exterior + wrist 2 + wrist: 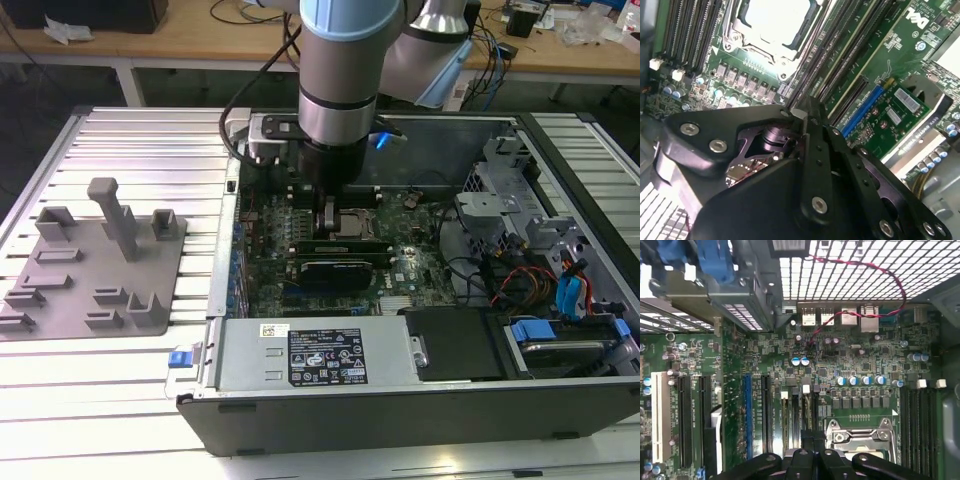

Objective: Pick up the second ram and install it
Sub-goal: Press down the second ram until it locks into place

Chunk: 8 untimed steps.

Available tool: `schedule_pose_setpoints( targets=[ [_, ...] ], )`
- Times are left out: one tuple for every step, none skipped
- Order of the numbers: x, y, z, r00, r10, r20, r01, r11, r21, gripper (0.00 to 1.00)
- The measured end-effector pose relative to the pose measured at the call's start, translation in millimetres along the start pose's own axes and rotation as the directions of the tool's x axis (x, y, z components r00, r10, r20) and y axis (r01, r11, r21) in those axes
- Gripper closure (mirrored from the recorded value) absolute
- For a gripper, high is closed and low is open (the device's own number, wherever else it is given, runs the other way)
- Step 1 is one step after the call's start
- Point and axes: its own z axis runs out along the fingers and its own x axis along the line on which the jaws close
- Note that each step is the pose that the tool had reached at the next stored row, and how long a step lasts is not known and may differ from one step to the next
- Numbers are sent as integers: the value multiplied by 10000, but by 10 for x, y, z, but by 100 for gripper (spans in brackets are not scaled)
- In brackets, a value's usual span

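My gripper (327, 222) is down inside the open computer case, over the motherboard beside the CPU socket (357, 223). In both wrist views the black fingers (812, 125) meet at their tips, shut, right above the long black memory slots (795, 415) that run alongside the socket (860, 437). The gripper (810, 450) and its linkage cover the near end of those slots (850, 45). The second ram is hidden: I cannot make out a green stick between or under the fingertips.
A grey holder tray (95, 260) lies on the ribbed table at the exterior view's left. Inside the case are a graphics card (340, 270), a power supply (310, 355), and drive bays with cables (560, 290). The case's rear grille (850, 270) stands past the motherboard.
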Motion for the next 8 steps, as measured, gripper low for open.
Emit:
schedule_pose_setpoints(
  targets=[
    [1, 0, 25, 10000, 1, -1, -1, 10000, 0, 92],
    [1, 0, 34, 10000, 0, -2, 0, 10000, -1, 92],
    [2, 0, 34, 10000, 1, -2, -1, 10000, -1, 92],
    [1, 0, 34, 10000, 1, -3, -1, 10000, -1, 92],
    [1, -1, 55, 10000, 0, 2, 0, 10000, 1, 92],
    [3, -1, 67, 10000, 0, -2, 0, 10000, -1, 92],
    [3, 0, 69, 10000, 1, -4, -1, 10000, -2, 92],
    [3, -1, 72, 10000, 1, -3, -1, 10000, -3, 92]
  ],
)
